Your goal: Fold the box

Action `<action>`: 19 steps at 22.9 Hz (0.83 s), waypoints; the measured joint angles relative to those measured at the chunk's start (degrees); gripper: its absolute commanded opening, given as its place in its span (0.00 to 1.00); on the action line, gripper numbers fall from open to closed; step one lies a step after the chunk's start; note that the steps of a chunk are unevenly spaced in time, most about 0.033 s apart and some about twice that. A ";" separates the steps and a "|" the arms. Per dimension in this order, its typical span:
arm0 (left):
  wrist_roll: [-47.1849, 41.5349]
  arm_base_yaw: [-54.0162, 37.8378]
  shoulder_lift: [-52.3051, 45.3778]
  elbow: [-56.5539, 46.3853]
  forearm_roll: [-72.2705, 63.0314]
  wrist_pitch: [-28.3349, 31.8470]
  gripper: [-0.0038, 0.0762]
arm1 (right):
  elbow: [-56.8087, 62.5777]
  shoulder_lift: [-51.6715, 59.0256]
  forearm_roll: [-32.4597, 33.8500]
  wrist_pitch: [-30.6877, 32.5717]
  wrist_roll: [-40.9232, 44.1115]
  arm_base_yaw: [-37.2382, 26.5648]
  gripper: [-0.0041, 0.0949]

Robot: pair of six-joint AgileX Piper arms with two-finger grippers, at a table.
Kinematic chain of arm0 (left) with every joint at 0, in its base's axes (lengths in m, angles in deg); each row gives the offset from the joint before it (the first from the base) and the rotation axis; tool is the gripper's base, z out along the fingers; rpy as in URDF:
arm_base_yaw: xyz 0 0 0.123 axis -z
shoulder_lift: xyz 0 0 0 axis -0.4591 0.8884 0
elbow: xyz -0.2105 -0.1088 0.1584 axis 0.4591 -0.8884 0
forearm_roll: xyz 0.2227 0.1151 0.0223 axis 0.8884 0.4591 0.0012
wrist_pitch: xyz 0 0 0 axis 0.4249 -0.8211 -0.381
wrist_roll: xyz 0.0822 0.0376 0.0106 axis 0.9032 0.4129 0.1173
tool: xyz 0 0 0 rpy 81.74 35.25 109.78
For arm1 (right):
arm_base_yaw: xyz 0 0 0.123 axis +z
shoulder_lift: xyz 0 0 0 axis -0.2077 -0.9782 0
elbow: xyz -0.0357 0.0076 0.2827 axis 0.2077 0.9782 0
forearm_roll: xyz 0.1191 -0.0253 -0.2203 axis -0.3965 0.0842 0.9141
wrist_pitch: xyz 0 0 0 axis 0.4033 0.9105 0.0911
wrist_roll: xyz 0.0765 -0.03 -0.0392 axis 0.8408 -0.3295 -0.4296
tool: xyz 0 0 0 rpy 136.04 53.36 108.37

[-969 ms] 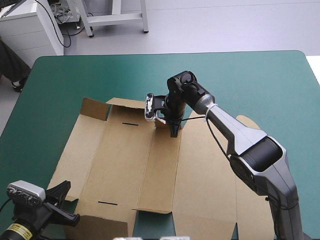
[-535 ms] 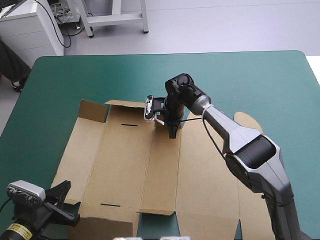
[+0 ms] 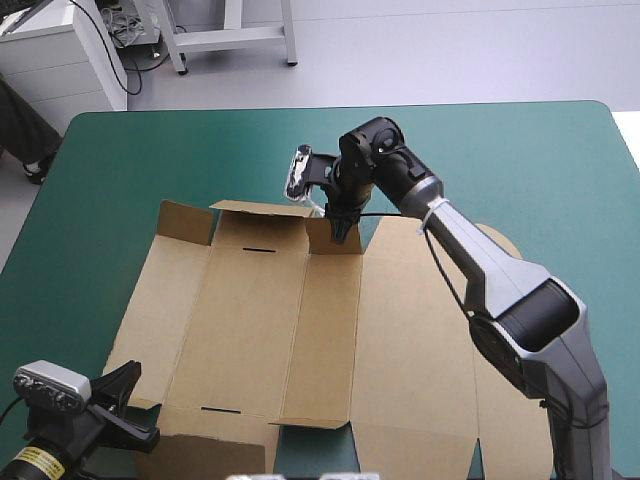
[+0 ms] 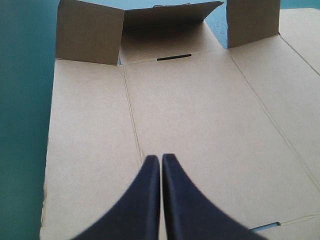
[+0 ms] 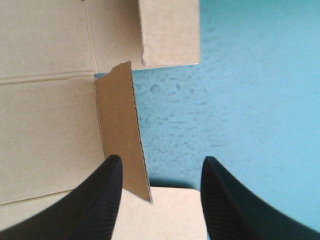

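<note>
The brown box (image 3: 300, 320) lies as an open sheet on the teal-green cover, with three flaps raised along its far edge (image 4: 89, 32). My right gripper (image 3: 342, 232) hangs open at that far edge. In the right wrist view (image 5: 161, 160) a small upright flap (image 5: 120, 130) stands between its fingers, close to one of them. My left gripper (image 3: 125, 400) is at the box's near left corner. Its fingers are shut in a point (image 4: 161, 159) over the flat board, with nothing seen between them.
Bare teal-green cover (image 3: 500, 150) stretches beyond the box to the far edge and down both sides. A rounded tab of the box (image 3: 495, 240) pokes out to the right, under the right arm.
The right gripper has moved from over the panel out to the box's far edge, and the small flap there now stands upright. The sheet shifted slightly earlier. The left gripper has stayed put.
</note>
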 measured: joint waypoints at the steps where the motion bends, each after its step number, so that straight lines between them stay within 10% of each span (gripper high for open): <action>1: 0.00 0.00 0.00 0.00 0.00 0.00 0.04 | -0.15 1.50 0.23 0.13 1.17 0.00 0.51; 7: 0.00 0.00 0.00 0.00 0.01 0.00 0.04 | -0.20 17.73 6.98 0.62 19.02 0.00 0.49; 13: 0.04 0.00 0.00 0.00 0.22 0.00 0.04 | 8.92 41.28 9.51 0.67 32.74 0.00 0.04; 19: 0.04 0.00 0.00 0.00 0.27 0.05 0.04 | 28.38 61.27 9.87 0.67 39.34 0.00 0.03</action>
